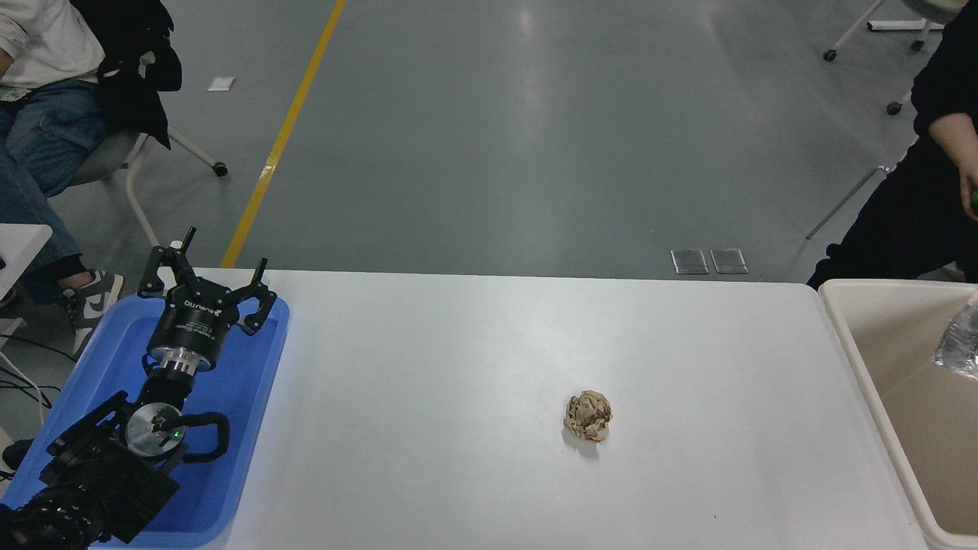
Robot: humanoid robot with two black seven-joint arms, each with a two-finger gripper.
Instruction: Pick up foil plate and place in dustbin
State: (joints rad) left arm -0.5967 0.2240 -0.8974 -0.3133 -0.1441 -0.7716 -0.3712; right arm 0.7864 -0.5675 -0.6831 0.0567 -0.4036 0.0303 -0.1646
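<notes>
The beige dustbin [856, 344] stands at the table's right end, cut off by the picture's right edge. Only a shiny silver corner of the foil plate [960, 347] shows, at the right edge, held up over the dustbin. My right arm and gripper are out of view. My left gripper [206, 275] is parked at the lower left over the blue tray, its fingers spread open and empty.
A flat blue tray [252, 428] lies at the table's left end under the left arm. A small crumpled brown paper ball [587, 415] sits on the white table right of centre. A person in black [917, 206] stands behind the dustbin; another sits at the upper left.
</notes>
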